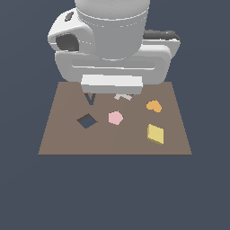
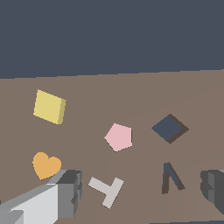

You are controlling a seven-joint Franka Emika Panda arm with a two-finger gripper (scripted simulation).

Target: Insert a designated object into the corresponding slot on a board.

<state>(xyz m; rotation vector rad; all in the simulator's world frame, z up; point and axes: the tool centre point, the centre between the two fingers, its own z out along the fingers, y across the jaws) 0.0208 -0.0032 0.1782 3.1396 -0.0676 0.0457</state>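
Block: your yellow square block [image 1: 156, 134] lies flat on the brown board [image 1: 58, 139], near the edge on the exterior view's right, untouched and well apart from the tool.
Slot: your target, the dark diamond cutout [image 1: 86, 120], sits toward the exterior view's left, with the pink pentagon [image 1: 115, 117] between it and the block.
Neighbours: you have an orange heart [image 1: 153, 106] just beyond the block, a pale T-shaped piece [image 2: 106, 189] under the arm, and a dark V-shaped cutout [image 2: 172, 177] near the diamond one.
Tool: its fingers [image 2: 65, 192] stand wide apart and hold nothing; you see the tool [image 2: 142, 188] hanging above the T-piece, not over the block.
Stage: by my reading, you have not begun the reach.
Risk, grasp: the block is thin, so if you descend too little, the fingers may close above it; off-centre, they may nudge it or the heart.
Risk, carry: a low path could sweep the pentagon.
Risk, insertion: if you leave the block's corners unaligned with the diamond, it may perch on the rim.
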